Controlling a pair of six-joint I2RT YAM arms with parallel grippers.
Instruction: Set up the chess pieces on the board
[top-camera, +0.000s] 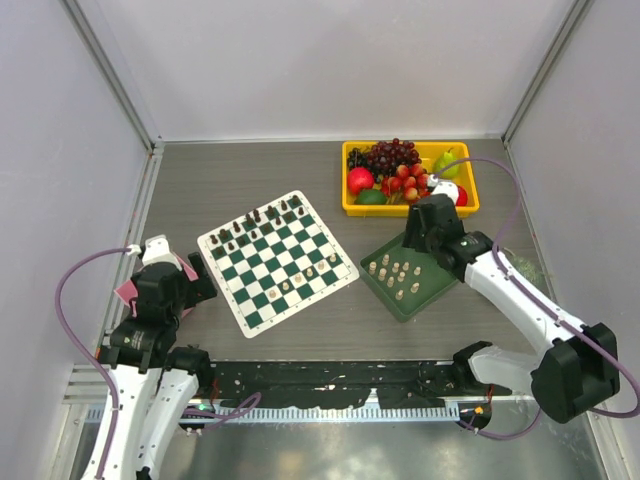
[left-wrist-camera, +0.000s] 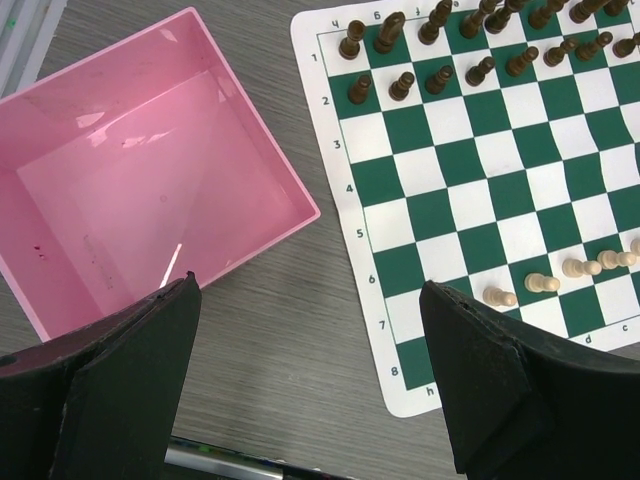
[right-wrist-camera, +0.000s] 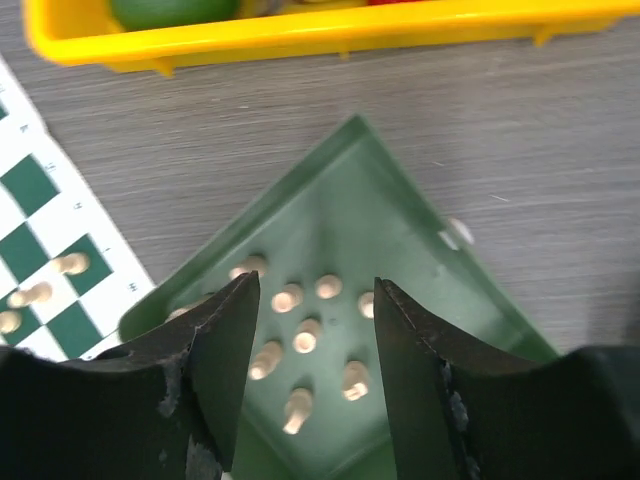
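In the top view the chess pieces (top-camera: 398, 272) in the green tray (top-camera: 440, 283) are too small to tell by kind, and the left arm (top-camera: 150, 310) covers most of the pink box (top-camera: 127, 292). In the left wrist view the board (left-wrist-camera: 470, 200) runs off the top and right edges, and the pink box off the left. In the right wrist view the fingers of the right end effector (right-wrist-camera: 315, 285) hide the tray's lower corners and some pieces. The top edge cuts the yellow bin (right-wrist-camera: 300, 35). A pale blurred speck (right-wrist-camera: 458, 232) right of the tray cannot be identified.
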